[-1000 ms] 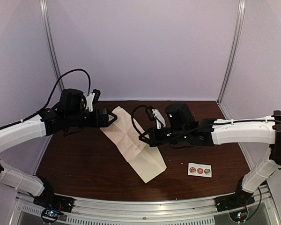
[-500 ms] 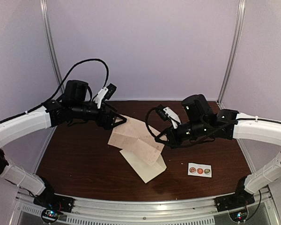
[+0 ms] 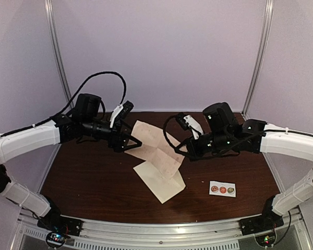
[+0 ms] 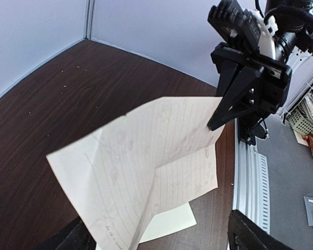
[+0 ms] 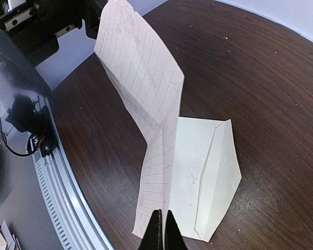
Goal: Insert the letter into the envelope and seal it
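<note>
The letter [image 3: 154, 147], a pinkish lined sheet with creases, hangs lifted above the table between the two arms. My right gripper [image 3: 181, 154] is shut on its right edge; the right wrist view shows the fingertips [image 5: 162, 221] pinching the paper [image 5: 146, 78]. My left gripper [image 3: 131, 141] stands open at the letter's left end, and the sheet [image 4: 146, 156] reaches down between its wide-apart fingers [image 4: 250, 232]. The cream envelope [image 3: 161, 185] lies flat on the table below, flap side up [image 5: 208, 166], partly covered by the letter [image 4: 172, 221].
A small white strip of round stickers [image 3: 222, 189] lies on the brown table [image 3: 83, 182] at the front right. Metal frame posts [image 3: 57, 57] and pale walls enclose the table at the back and sides. A rail [image 3: 161, 232] runs along the near edge.
The letter was already held up above the envelope; it is still lifted off the table. Both grippers moved rightwards and upwards, the right one carrying the letter's edge, and the left jaws narrowed slightly.
</note>
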You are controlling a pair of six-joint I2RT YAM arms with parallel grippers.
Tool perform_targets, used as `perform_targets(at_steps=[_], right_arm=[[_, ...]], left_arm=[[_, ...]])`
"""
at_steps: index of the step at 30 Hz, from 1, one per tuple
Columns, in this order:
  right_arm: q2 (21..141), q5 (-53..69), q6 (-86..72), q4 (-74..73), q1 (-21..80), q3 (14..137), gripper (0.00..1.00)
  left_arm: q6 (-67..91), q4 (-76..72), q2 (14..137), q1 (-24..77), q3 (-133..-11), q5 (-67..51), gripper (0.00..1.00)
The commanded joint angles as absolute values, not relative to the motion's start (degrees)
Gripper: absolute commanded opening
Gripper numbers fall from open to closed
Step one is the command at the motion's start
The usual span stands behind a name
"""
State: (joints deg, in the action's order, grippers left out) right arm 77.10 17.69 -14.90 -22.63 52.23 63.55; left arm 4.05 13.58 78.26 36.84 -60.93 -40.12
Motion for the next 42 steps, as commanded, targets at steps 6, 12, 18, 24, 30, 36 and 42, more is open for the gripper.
perform_targets(at_steps=[6,12,18,24,30,36,42], right_arm=[[78.4,15.1,-16.5,-20.1,51.5,65.6,0.0],[76.7,14.8,-18.0,-18.1,50.6,65.2,0.01],[70.7,10.6,-20.7,-15.5,48.4,64.0,0.43],[60.9,7.6,-25.3,-8.4,43.9,57.7,0.71],[56.5,6.0,-29.4,-3.7,38.7,51.2,0.82],[59.3,12.4,-32.7,0.7,34.1,46.3,0.84],[64.8,18.2,-33.2,4.4,32.6,43.6,0.86]], left_arm=[[3.9,11.4,82.0,36.6,-61.1,-43.0,0.32],[6.6,6.6,82.1,36.6,-60.7,-42.3,0.0],[8.9,4.4,82.9,36.7,-66.6,-44.0,0.0],[8.5,1.8,81.4,36.6,-65.3,-43.2,0.0],[9.3,0.4,78.1,36.7,-61.0,-45.0,0.0],[9.7,-1.3,77.2,36.7,-60.7,-46.5,0.0],[9.9,-1.5,77.0,36.7,-60.7,-47.8,0.0]])
